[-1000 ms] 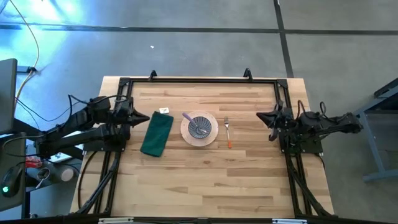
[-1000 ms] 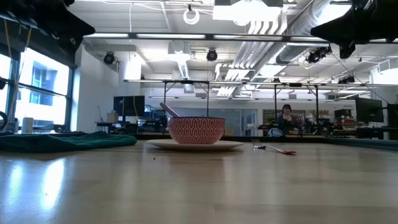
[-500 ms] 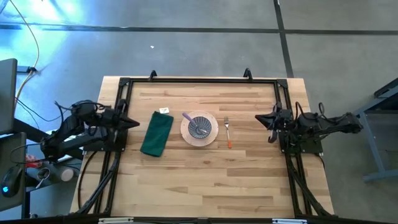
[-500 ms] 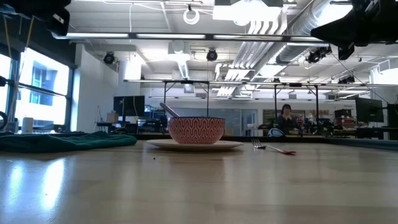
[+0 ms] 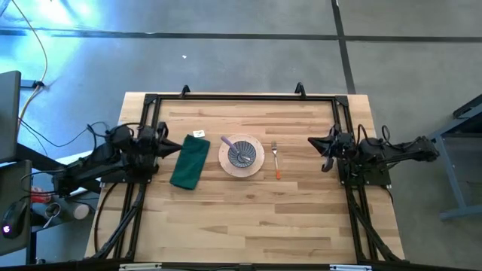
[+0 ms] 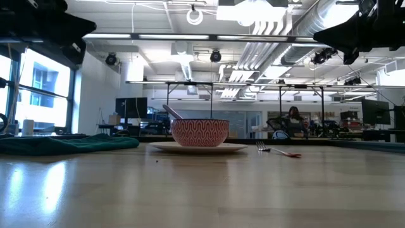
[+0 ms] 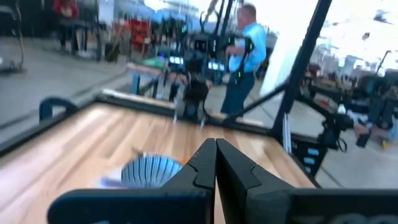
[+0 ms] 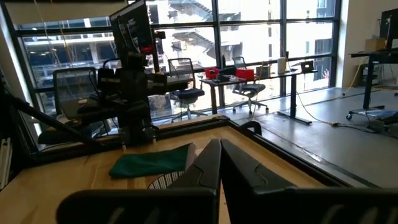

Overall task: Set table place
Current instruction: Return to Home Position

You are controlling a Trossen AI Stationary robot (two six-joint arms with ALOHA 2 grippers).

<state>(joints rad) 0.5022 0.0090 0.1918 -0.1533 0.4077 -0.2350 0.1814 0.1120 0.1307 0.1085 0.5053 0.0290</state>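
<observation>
A cream plate [image 5: 226, 159] lies mid-table with a patterned bowl [image 5: 242, 153] on it; it shows red in the low view [image 6: 200, 133]. A lilac-handled spoon [image 5: 227, 141] leans in the bowl. An orange-handled fork [image 5: 276, 161] lies right of the plate. A folded dark green napkin [image 5: 190, 161] lies left of it. My left gripper [image 5: 179, 144] is shut and empty, raised above the table's left edge beside the napkin. My right gripper [image 5: 312, 141] is shut and empty at the right edge.
A small white tag [image 5: 199, 134] lies just beyond the napkin. The black metal frame [image 5: 241, 98] runs along the table's edges. Bare wood fills the near half of the table [image 5: 248, 218]. A person [image 7: 244, 59] stands in the room beyond.
My left gripper drew back toward the table's left edge, then came back toward the napkin. It stays shut. The place setting has not moved.
</observation>
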